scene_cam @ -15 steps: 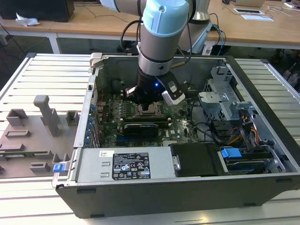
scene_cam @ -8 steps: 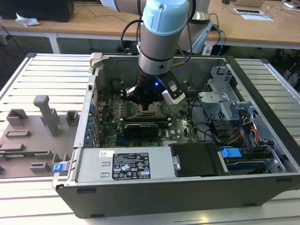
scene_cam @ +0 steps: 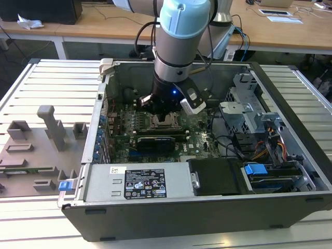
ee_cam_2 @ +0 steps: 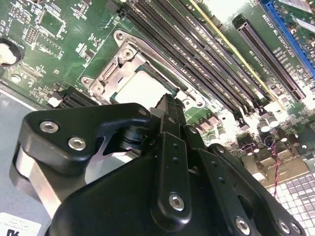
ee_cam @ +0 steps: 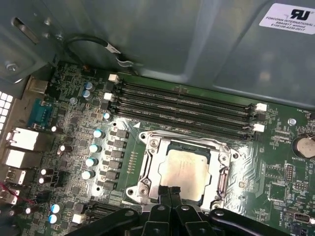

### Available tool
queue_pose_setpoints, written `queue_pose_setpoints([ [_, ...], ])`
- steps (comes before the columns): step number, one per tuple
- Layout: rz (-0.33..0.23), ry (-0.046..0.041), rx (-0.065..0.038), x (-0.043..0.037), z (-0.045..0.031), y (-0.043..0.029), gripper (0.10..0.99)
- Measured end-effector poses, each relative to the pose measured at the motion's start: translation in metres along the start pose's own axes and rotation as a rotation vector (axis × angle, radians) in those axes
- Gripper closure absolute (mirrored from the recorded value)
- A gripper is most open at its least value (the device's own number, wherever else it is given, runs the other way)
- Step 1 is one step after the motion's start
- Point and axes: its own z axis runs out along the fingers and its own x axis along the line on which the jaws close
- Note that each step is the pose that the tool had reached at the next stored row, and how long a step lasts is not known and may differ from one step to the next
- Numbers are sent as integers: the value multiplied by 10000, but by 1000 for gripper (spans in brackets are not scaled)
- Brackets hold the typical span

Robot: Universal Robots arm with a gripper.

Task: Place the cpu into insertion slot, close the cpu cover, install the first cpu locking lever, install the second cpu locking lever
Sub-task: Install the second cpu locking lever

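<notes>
The cpu point(ee_cam: 189, 169) point(ee_cam_2: 140, 88) lies flat in the insertion slot point(ee_cam: 187, 146) on the green motherboard, its dull silver top showing. The cpu cover point(ee_cam: 147, 169) point(ee_cam_2: 110, 73) lies down flat around it as a silver frame. A thin metal lever rod point(ee_cam_2: 157, 56) runs along one side of the socket. My gripper point(ee_cam: 172, 192) point(ee_cam_2: 167, 103) is shut, its black fingertips pressed together at the socket's edge, just over the cover's rim. In the exterior view, my gripper point(scene_cam: 165, 115) hangs inside the open computer case directly above the socket.
Long black memory slots point(ee_cam: 182, 103) point(ee_cam_2: 197, 54) run beside the socket. The case holds a power supply point(scene_cam: 140, 184), a drive cage point(scene_cam: 249, 114) and loose cables point(scene_cam: 233, 140). Grey fixtures point(scene_cam: 36, 150) sit on the table at the exterior view's left.
</notes>
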Motion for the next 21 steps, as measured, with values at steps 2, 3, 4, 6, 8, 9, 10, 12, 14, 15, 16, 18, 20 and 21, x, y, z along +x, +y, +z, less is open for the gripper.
queue_pose_setpoints([
  [2,2,6,3,-14,-1,6,980],
  [3,1,7,2,-16,-2,6,980],
  [4,1,7,1,-20,-3,7,980],
  [6,1,8,1,-28,-5,8,980],
  [8,2,9,-1,-38,-10,11,980],
  [9,2,9,-1,-40,-12,11,980],
  [10,2,10,0,-42,-16,12,980],
  [12,3,10,1,-46,-40,16,980],
  [14,3,11,1,-47,-110,29,980],
  [15,2,10,0,-47,-134,33,980],
  [16,2,10,0,-46,-151,37,980],
  [18,3,10,1,-46,-186,44,980],
  [20,2,10,0,-45,-215,49,980],
  [21,2,10,1,-45,-239,54,980],
])
